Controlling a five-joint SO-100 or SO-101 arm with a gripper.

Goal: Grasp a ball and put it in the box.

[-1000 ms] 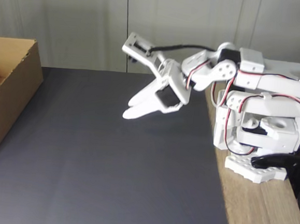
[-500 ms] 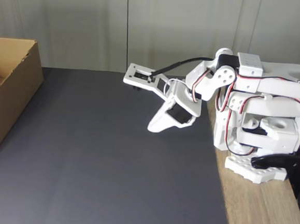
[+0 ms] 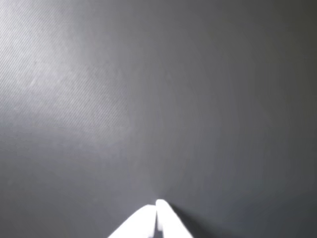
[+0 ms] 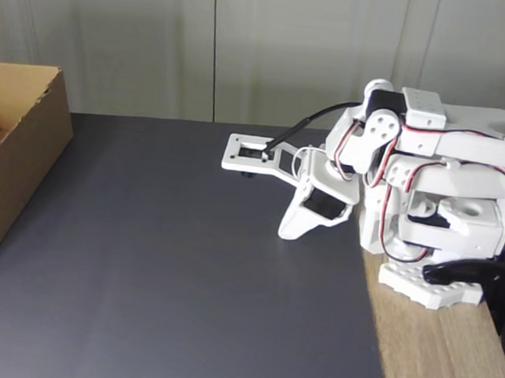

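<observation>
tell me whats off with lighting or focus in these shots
Wrist view: the gripper tips are blown out white and soft-edged, with a pale sheen on the dark mat at upper left. Fixed view: even, soft light, slightly hazy; the box looks washed out.

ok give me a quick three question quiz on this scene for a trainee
1. True or false: the gripper has its fingers closed together.
2. The box in the fixed view sits at which edge? A) left B) right C) bottom
3. Fill in: the arm's base stands on a ____ surface beside the dark mat.

Key: 1 true, the white fingertips meet in the wrist view. 2 A. 3 wooden.
</observation>
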